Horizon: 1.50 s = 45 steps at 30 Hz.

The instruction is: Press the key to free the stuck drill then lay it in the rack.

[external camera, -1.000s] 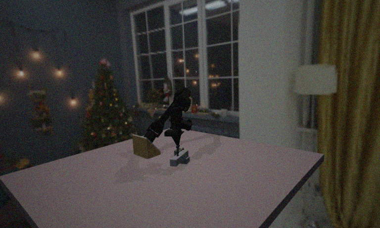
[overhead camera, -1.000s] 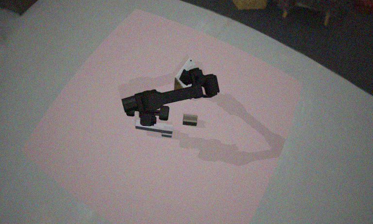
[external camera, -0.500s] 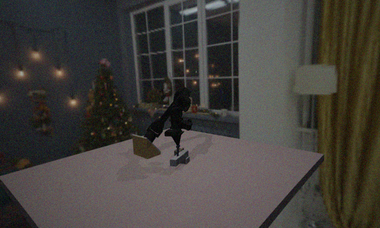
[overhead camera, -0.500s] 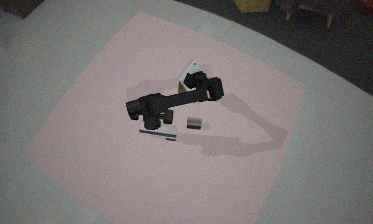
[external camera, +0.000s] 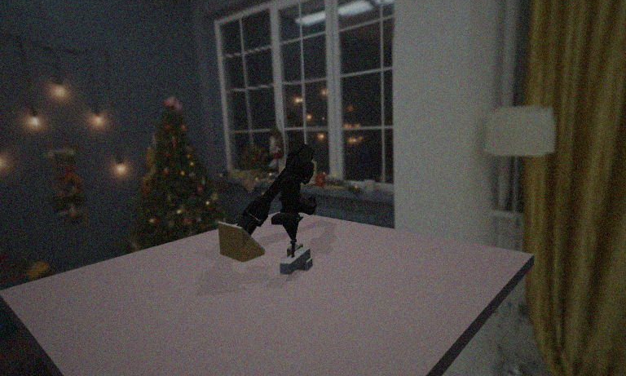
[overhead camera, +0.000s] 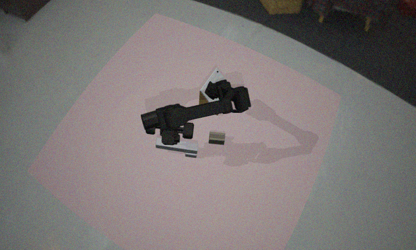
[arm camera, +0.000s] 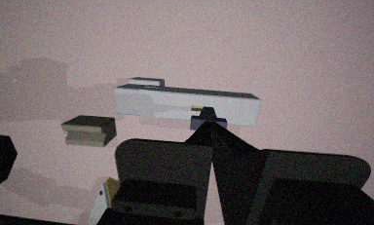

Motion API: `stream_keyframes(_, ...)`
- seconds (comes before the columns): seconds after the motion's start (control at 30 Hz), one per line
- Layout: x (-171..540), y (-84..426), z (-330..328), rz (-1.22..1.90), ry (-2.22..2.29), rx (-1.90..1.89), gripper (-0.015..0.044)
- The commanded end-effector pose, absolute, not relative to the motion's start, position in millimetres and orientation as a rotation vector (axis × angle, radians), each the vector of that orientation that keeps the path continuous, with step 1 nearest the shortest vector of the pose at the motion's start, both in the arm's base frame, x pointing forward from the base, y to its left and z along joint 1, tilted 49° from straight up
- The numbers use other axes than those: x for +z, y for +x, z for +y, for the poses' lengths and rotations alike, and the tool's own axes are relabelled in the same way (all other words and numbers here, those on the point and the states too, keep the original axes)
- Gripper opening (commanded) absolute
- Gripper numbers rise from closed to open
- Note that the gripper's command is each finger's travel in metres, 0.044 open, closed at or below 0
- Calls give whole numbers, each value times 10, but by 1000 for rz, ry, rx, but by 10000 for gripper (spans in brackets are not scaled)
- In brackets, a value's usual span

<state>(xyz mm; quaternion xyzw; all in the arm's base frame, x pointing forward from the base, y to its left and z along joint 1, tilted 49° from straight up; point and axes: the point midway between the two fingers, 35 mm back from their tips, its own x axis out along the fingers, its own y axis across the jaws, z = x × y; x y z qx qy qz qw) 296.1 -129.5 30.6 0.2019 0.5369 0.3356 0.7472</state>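
Gripper (overhead camera: 170,139) (external camera: 293,249) (arm camera: 208,126) closed, above the long pale block (overhead camera: 187,146) (external camera: 288,265) (arm camera: 236,110). Wrist view shows a yellow patch (arm camera: 197,107) on it; top view does not.

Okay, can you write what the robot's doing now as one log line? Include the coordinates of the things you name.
fingers (overhead camera: 170,143) (external camera: 293,241): shut, holding nothing | place: at pale block (overhead camera: 190,147) (external camera: 288,265) (arm camera: 170,102) | drill: can't identify

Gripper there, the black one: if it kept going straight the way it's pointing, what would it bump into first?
Probably the long pale block, though the gripper hides the exact gap.
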Motion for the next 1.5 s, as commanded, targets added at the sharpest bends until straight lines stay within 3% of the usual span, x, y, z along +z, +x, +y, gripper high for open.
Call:
stream_keyframes(0.0,176,2946,-1204,1201,445,756,0)
stream_keyframes(1.47,60,2954,-1109,1200,445,756,0)
